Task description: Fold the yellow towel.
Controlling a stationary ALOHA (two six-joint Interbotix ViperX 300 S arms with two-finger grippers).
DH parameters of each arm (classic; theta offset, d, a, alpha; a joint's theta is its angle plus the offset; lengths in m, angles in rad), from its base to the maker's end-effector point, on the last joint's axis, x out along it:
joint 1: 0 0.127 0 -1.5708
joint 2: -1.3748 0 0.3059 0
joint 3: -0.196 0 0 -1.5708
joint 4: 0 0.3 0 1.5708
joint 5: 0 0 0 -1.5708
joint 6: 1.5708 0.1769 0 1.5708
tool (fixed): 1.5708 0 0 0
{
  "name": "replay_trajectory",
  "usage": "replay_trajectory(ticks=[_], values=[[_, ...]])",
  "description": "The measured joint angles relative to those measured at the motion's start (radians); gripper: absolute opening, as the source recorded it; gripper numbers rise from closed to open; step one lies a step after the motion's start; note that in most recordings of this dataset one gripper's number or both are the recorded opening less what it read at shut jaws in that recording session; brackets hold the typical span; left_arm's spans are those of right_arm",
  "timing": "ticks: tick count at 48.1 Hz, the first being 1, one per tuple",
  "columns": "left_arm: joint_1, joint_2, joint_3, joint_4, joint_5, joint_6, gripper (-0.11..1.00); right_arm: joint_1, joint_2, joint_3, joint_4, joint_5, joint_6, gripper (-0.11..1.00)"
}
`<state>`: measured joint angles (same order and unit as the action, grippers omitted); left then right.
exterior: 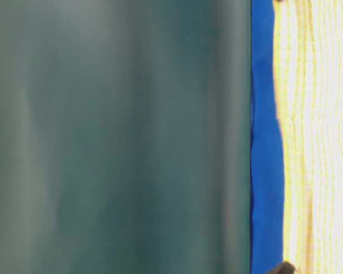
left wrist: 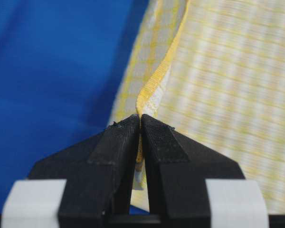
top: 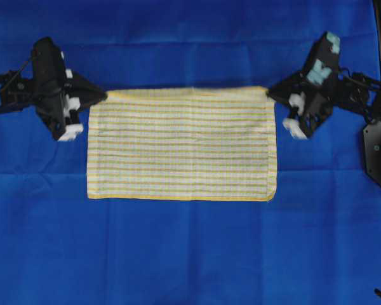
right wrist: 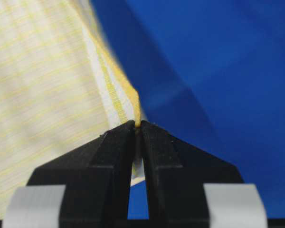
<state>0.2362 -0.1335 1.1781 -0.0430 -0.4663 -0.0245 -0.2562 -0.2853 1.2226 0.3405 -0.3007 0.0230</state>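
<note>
- Blue cloth (top: 190,254) covers the whole work surface; the yellow towel (top: 181,146) lies spread across its middle, long axis running left to right in the overhead view.
- At the towel's far left corner the left gripper (top: 101,95) has its jaws pressed together on the yellow hem, which the left wrist view shows pinched between the black fingertips (left wrist: 154,137).
- The right gripper (top: 271,93) mirrors it at the far right corner, likewise clamped on the hem; its wrist view shows the edge caught between the fingertips (right wrist: 123,137).
- Both held corners look raised a little off the cloth, while the near edge lies flat and free.
- The relation that matters: the free near edge lies straight toward the viewer from both grippers, across the towel's short axis, and each arm is equally close to its own corner.
- My judgement is that the fold calls for both arms to carry the far edge toward the near one together, keeping it taut and level.
</note>
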Motion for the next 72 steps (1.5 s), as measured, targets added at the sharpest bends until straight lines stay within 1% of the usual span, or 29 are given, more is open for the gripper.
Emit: replay_trajectory(ticks=[4,9,15,22,29,35,48,58,68,70,72], values=[[-0.049,-0.029,0.021,0.0,0.006,-0.028,0.02,0.074,-0.032,0.015,0.041,0.0,-0.002,0.07],[-0.13,-0.074,0.049,0.0,0.011,-0.066,0.02,0.164,-0.06,0.025,0.092,0.002,-0.002,0.07],[-0.216,-0.104,0.064,-0.002,0.011,-0.118,0.02,0.27,-0.066,0.026,0.155,0.002,-0.002,0.07],[-0.319,-0.106,0.064,0.0,0.011,-0.153,0.02,0.36,-0.066,0.028,0.202,0.0,-0.002,0.07],[-0.377,-0.087,0.051,0.0,0.011,-0.158,0.02,0.426,-0.06,0.026,0.233,0.002,-0.002,0.07],[-0.394,-0.074,0.038,0.0,0.012,-0.158,0.02,0.459,-0.04,0.021,0.249,0.002,-0.002,0.07],[-0.399,-0.071,0.035,0.0,0.044,-0.16,0.02,0.512,0.009,-0.014,0.253,0.002,-0.002,0.07],[-0.405,-0.067,0.032,0.0,0.044,-0.16,0.02,0.537,0.026,-0.028,0.268,0.002,-0.002,0.07],[-0.405,-0.061,0.025,0.0,0.057,-0.16,0.03,0.538,0.028,-0.031,0.288,0.028,-0.002,0.07],[-0.405,-0.061,0.023,0.0,0.06,-0.16,0.04,0.54,0.028,-0.031,0.288,0.032,-0.002,0.09],[-0.407,-0.061,0.023,0.0,0.06,-0.16,0.09,0.54,0.028,-0.032,0.288,0.037,-0.002,0.16]])
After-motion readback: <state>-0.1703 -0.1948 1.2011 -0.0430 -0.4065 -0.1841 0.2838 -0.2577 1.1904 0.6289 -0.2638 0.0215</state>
